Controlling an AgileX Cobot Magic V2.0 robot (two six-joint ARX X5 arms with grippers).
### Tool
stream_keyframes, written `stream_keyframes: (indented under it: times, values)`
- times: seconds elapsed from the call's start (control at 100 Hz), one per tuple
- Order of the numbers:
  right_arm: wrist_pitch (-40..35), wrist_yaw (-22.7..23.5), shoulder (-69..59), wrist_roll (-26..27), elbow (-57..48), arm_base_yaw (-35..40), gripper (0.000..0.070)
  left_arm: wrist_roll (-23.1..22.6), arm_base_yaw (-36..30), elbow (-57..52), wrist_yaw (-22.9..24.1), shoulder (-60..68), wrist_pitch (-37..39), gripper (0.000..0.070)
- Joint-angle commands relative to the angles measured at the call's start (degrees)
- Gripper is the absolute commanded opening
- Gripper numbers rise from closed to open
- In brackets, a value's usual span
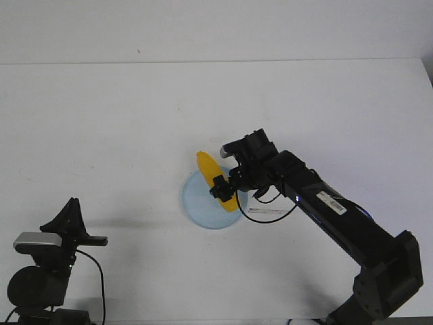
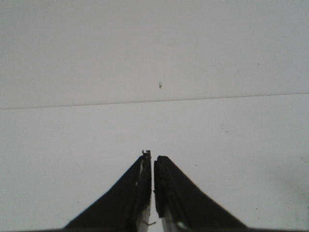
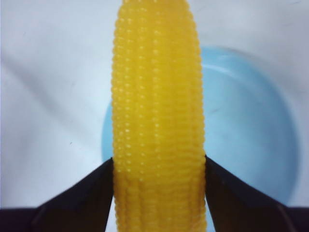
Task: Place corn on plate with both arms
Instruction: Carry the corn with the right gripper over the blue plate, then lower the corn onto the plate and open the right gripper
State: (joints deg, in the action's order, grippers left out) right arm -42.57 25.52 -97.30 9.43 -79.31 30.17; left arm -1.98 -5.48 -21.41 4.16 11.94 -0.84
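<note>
The bright yellow corn (image 1: 211, 170) hangs tilted over the pale blue plate (image 1: 201, 203) near the table's middle, one end reaching past the plate's far rim. My right gripper (image 1: 225, 187) is shut on the corn (image 3: 158, 111), a black finger pressing each side, with the plate (image 3: 251, 130) beneath and beside it. Whether the corn touches the plate I cannot tell. My left gripper (image 1: 70, 206) rests at the front left, far from both. In the left wrist view its fingers (image 2: 152, 159) are shut with nothing between them, over bare white table.
The right arm (image 1: 338, 217) stretches from the front right corner across to the plate, a black cable (image 1: 270, 215) looping under it. The white table's far edge (image 1: 203, 62) meets a white wall. The left arm's base (image 1: 40, 284) sits at the front left.
</note>
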Motion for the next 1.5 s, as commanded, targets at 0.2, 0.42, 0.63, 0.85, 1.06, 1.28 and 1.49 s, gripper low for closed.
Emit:
stream_keyframes:
  times: [0.2, 0.42, 0.63, 0.85, 1.06, 1.28, 1.49]
  values:
    - [0.28, -3.10, -5.66, 2.78, -0.59, 1.88, 0.0312, 0.26, 0.04, -0.15, -0.11, -0.04, 0.72, 0.0001]
    - [-0.68, -3.82, -7.74, 2.78, -0.57, 2.60, 0.0312, 0.26, 0.04, -0.15, -0.09, -0.04, 0.72, 0.0001]
    - [-0.81, -5.01, -8.87, 2.82, -0.52, 2.93, 0.0312, 0.26, 0.04, -0.15, -0.09, -0.04, 0.72, 0.0001]
    - [-0.72, -5.03, -8.94, 2.86, -0.48, 2.93, 0.0378, 0.26, 0.04, -0.15, -0.09, -0.04, 0.72, 0.0001]
    - [-0.72, -5.03, -8.94, 2.86, -0.48, 2.93, 0.0421, 0.26, 0.04, -0.15, -0.11, -0.04, 0.72, 0.0001]
    - [-0.76, -5.01, -8.92, 2.75, -0.50, 2.93, 0.0484, 0.26, 0.04, -0.15, -0.11, -0.04, 0.72, 0.0001]
    - [0.74, -5.33, -6.80, 2.73, -0.59, 2.86, 0.0488, 0.26, 0.04, -0.15, -0.09, -0.04, 0.72, 0.0001]
